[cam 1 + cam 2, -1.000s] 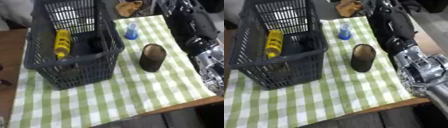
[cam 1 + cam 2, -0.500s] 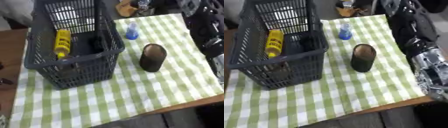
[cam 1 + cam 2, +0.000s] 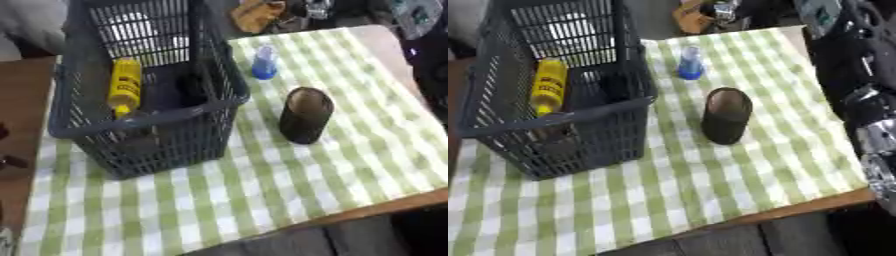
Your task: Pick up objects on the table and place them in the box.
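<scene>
A dark grey slatted basket point(image 3: 149, 145) stands on the left of the green-and-white checked cloth. Inside it lie a yellow bottle point(image 3: 125, 85) along its left wall and a dark object point(image 3: 189, 90) beside that. A small blue bottle point(image 3: 264, 62) stands upright on the cloth just right of the basket's far corner. Nearer me a dark brown cup point(image 3: 306, 115) stands upright, its mouth showing. My right arm point(image 3: 859, 60) runs down the right edge, black with a silver end point(image 3: 881, 145) level with the cup and well apart from it. My left hand's fingertips show at the left edge of the left eye's view.
The cloth point(image 3: 262, 190) covers a brown table point(image 3: 22, 105) whose front edge runs across the lower right. Brown and dark clutter point(image 3: 258, 12) lies beyond the far edge.
My right arm has drawn back to the right, from beside the cup to the picture's edge. Basket, cup and bottles have stayed put.
</scene>
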Action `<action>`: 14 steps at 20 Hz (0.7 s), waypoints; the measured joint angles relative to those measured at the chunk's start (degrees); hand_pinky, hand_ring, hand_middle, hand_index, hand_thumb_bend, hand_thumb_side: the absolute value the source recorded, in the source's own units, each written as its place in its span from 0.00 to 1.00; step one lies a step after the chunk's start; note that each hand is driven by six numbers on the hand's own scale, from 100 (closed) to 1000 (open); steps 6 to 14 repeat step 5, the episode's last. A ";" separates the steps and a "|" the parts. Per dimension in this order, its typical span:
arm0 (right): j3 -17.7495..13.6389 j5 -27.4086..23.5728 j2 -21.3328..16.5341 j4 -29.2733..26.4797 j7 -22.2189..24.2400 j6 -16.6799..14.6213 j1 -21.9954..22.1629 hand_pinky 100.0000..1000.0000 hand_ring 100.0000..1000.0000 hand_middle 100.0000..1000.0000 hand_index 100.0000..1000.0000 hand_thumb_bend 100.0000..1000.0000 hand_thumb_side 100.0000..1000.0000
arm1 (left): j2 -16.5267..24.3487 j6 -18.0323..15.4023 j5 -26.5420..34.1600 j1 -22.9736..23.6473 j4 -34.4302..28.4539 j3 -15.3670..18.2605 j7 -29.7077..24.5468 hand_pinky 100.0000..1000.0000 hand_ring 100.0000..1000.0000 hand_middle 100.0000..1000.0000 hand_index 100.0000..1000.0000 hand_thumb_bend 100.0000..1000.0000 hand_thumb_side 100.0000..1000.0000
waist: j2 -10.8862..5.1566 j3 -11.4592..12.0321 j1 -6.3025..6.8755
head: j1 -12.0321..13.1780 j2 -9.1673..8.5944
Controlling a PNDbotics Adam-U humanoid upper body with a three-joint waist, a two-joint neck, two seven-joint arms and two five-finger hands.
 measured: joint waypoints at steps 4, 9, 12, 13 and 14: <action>-0.74 -0.97 -1.77 -1.93 -4.06 1.00 3.12 0.81 0.83 0.89 1.00 0.41 0.69 | 0.00 0.08 -0.01 -0.02 0.00 0.25 0.11 0.30 0.79 0.71 0.73 0.32 0.90 | 0.09 -0.44 0.00 | 0.05 0.00; -0.77 -1.01 -2.00 -2.17 -4.98 1.23 3.54 0.79 0.81 0.88 1.00 0.39 0.69 | 0.00 0.09 -0.01 -0.02 0.00 0.30 0.12 0.30 0.79 0.71 0.73 0.32 0.90 | 0.12 -0.45 0.00 | 0.04 0.00; -0.77 -1.01 -2.00 -2.17 -4.98 1.23 3.54 0.79 0.81 0.88 1.00 0.39 0.69 | 0.00 0.09 -0.01 -0.02 0.00 0.30 0.12 0.30 0.79 0.71 0.73 0.32 0.90 | 0.12 -0.45 0.00 | 0.04 0.00; -0.77 -1.01 -2.00 -2.17 -4.98 1.23 3.54 0.79 0.81 0.88 1.00 0.39 0.69 | 0.00 0.09 -0.01 -0.02 0.00 0.30 0.12 0.30 0.79 0.71 0.73 0.32 0.90 | 0.12 -0.45 0.00 | 0.04 0.00; -0.77 -1.01 -2.00 -2.17 -4.98 1.23 3.54 0.79 0.81 0.88 1.00 0.39 0.69 | 0.00 0.09 -0.01 -0.02 0.00 0.30 0.12 0.30 0.79 0.71 0.73 0.32 0.90 | 0.12 -0.45 0.00 | 0.04 0.00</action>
